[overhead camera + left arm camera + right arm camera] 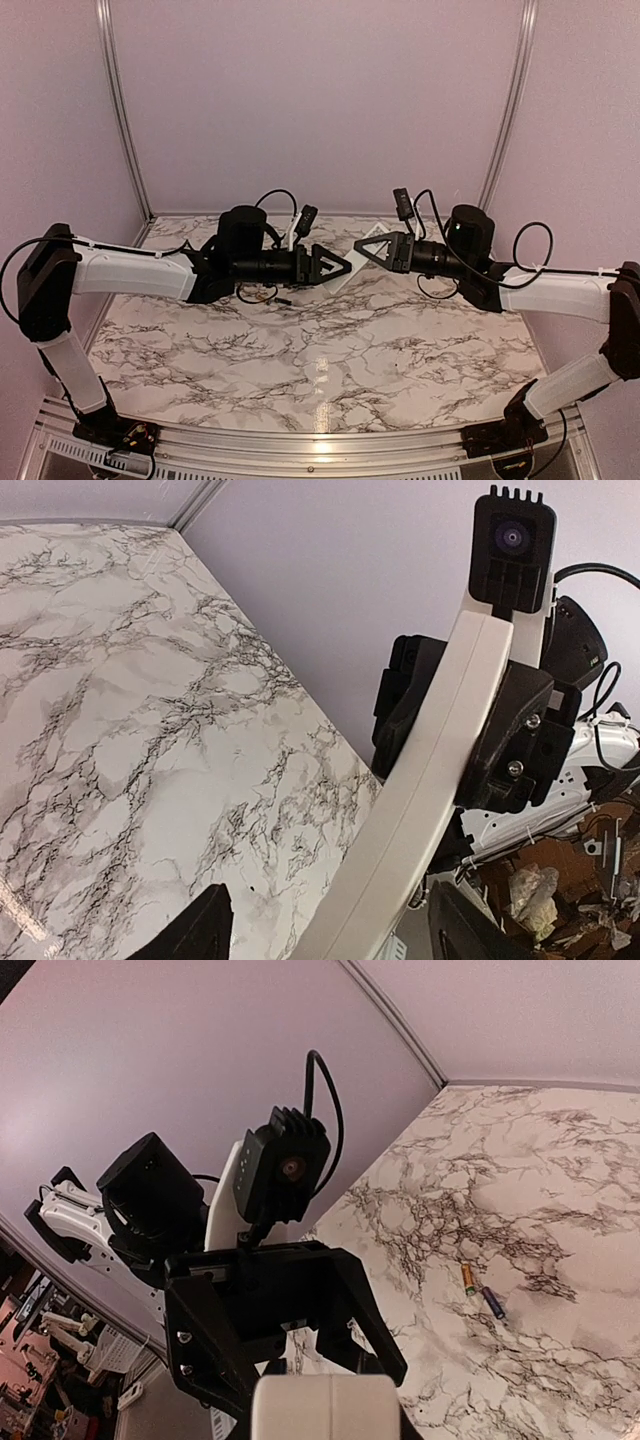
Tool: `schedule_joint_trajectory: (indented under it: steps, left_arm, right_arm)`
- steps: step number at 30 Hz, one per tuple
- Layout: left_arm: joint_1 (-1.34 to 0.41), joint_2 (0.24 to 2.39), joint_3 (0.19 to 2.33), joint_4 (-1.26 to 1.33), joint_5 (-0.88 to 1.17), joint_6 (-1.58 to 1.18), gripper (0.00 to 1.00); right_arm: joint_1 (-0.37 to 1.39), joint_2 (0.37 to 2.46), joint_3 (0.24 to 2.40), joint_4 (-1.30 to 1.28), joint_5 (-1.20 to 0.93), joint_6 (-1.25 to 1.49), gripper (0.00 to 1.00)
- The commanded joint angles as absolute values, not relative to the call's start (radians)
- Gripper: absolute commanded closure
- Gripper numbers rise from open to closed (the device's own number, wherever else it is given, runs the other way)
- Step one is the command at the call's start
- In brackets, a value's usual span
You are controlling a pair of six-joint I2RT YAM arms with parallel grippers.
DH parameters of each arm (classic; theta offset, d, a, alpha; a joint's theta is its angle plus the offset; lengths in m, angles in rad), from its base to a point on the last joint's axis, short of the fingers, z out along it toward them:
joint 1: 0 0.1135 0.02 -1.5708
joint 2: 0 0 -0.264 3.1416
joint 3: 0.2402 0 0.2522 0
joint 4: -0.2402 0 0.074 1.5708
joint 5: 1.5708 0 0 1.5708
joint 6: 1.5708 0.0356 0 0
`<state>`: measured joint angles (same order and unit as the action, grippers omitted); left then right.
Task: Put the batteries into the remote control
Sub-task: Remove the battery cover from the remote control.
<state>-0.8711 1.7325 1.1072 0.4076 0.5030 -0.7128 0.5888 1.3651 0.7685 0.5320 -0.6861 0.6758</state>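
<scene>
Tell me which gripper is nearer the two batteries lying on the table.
Left. The batteries lie on the table just behind and below the left gripper. The right gripper hangs farther away, past the left one's fingertips.

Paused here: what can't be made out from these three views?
- Battery recess of the slim white rectangular plastic remote control: shown in no view. The left wrist view gives a plain side, and the right end effector covers part.
- Polarity of the orange cylindrical battery and blue cylindrical battery: right wrist view, too small.
- Remote's near end: left wrist view, cut off by the bottom edge, inside the left end effector.
</scene>
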Motion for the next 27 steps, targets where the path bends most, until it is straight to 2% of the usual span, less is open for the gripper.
schedule_joint_trajectory:
  steps: [1, 4, 14, 21, 23, 27]
  left_arm:
    - [-0.867, 1.744, 1.075, 0.518, 0.482, -0.798, 0.30]
    - [-0.866, 1.747, 1.049, 0.568, 0.476, -0.836, 0.34]
    - [-0.852, 1.767, 1.010, 0.666, 0.462, -0.918, 0.60]
    - [-0.848, 1.763, 0.992, 0.674, 0.478, -0.902, 0.70]
    - [-0.848, 1.757, 0.989, 0.675, 0.480, -0.896, 0.70]
    - [-0.849, 1.755, 0.998, 0.660, 0.481, -0.892, 0.51]
  right_arm:
    - [0.581, 1.350, 0.765, 0.600, -0.608, 0.708, 1.00]
    - [0.580, 1.348, 0.749, 0.639, -0.588, 0.733, 1.00]
    - [0.578, 1.335, 0.709, 0.730, -0.573, 0.795, 1.00]
    - [0.555, 1.327, 0.691, 0.782, -0.591, 0.842, 1.00]
    - [0.551, 1.329, 0.688, 0.795, -0.597, 0.852, 1.00]
    - [0.549, 1.334, 0.689, 0.805, -0.603, 0.861, 1.00]
